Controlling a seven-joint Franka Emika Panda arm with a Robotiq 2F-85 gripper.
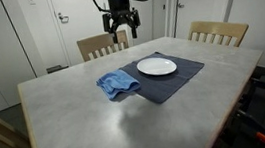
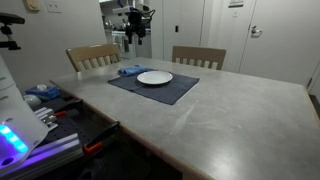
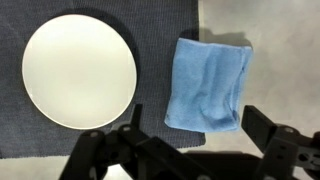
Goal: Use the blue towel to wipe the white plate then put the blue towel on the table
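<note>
Tabletop (image 1: 69, 132): carries the placemat (image 1: 179, 81) below the hand. Plate (image 1: 157, 67): sits on the placemat, below the hand and off to one side. Towel (image 1: 117, 83): lies crumpled below the hand, just beside the plate, overlapping the placemat edge. Hand (image 1: 124, 29): open, empty, high above both. Step judged: towel placement done. The next move calls only for a clear retreat.

The blue towel (image 3: 208, 85) is soft, matt, creased cloth. The white plate (image 3: 78, 70) looks smooth and faintly glossy. The navy placemat (image 3: 165, 40) is finely woven fabric. The tabletop (image 1: 118, 126) is smooth, slightly glossy grey, and the chairs (image 1: 218, 32) are light wood.
</note>
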